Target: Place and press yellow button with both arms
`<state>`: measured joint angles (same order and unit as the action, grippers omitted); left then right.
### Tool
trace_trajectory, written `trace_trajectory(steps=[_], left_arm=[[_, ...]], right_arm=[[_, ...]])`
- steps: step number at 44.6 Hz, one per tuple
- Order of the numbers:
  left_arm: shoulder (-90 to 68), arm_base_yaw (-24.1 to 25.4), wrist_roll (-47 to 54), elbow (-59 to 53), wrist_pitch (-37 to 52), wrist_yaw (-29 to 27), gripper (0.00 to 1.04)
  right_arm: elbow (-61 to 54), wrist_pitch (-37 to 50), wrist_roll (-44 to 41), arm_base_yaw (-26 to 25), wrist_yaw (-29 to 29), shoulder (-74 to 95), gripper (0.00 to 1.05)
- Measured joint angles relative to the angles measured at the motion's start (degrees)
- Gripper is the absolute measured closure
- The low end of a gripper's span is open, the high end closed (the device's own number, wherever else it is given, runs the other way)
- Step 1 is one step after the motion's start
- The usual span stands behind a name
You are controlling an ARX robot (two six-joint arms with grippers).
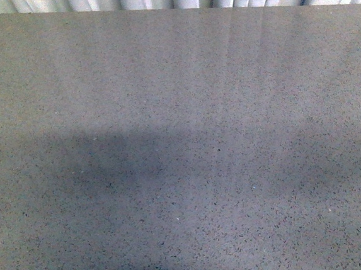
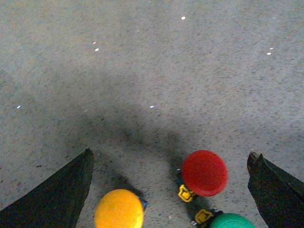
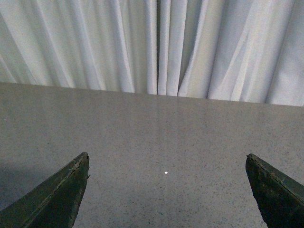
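The yellow button, an orange-yellow dome, stands on the grey table in the left wrist view, close to one finger of my left gripper. That gripper is open and empty above the table, with its fingers wide apart on either side of the buttons. My right gripper is open and empty over bare table, facing the curtain. The front view shows no button and no arm.
A red button and a green button stand beside the yellow one, between my left fingers. The speckled grey table ends at a white curtain at the back.
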<state>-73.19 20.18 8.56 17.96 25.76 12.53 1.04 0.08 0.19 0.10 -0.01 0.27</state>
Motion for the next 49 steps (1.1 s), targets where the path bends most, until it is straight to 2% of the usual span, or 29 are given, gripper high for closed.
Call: trace_trajectory(steps=[5,16,49], left_arm=[[-3.74,3.91,0.74,-0.26,2.80,1.33,0.09],[-9.46,8.85,1.33,-0.26,6.14,2.34,0.09],[-18.19,9.94,2.40,-2.14,12.20,2.23,0.09]], right_arm=[[0.00,0.00,0.00,0.00,0.02,0.00,0.09],[0.00,0.00,0.00,0.00,0.00,0.00,0.09],[0.00,0.00,0.00,0.00,0.02,0.00,0.09]])
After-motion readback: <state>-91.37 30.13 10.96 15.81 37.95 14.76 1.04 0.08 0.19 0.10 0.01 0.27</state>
